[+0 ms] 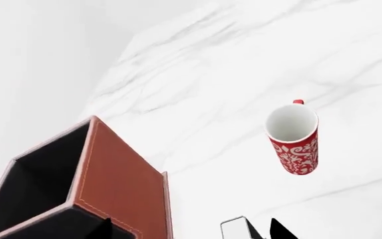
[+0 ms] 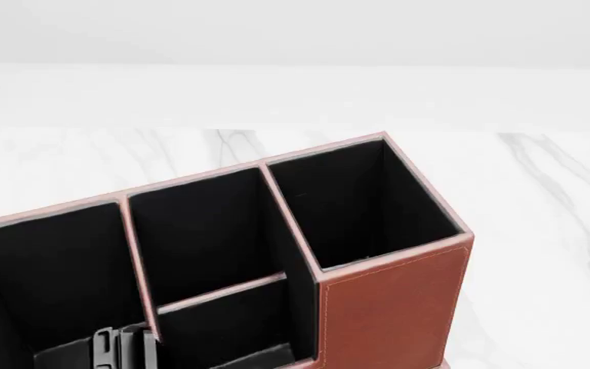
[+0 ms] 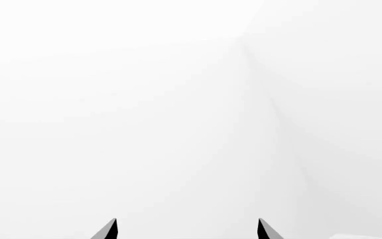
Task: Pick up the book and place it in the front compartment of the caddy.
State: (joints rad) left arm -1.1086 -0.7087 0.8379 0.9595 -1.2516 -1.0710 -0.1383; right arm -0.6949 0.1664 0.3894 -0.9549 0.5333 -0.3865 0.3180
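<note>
The caddy (image 2: 392,307) is a reddish-brown box with black cells that fills the head view; its tall corner cell (image 1: 45,174) also shows in the left wrist view. Two middle cells are split by a low divider (image 2: 223,290); the front compartment is one of them, and I cannot tell which. My left gripper (image 1: 191,229) is open, one fingertip over the caddy and the other over the table. A corner of the book (image 1: 234,229), pale with a black edge, shows between the fingertips, close to one of them. My right gripper (image 3: 186,229) is open on nothing, facing blank white.
A red mug (image 1: 296,144) with a white pattern stands upright on the white marble table (image 1: 244,64), well off to the side of the caddy. A grey and black mechanical part (image 2: 120,350) shows at the bottom edge of the head view. A white wall runs behind the table.
</note>
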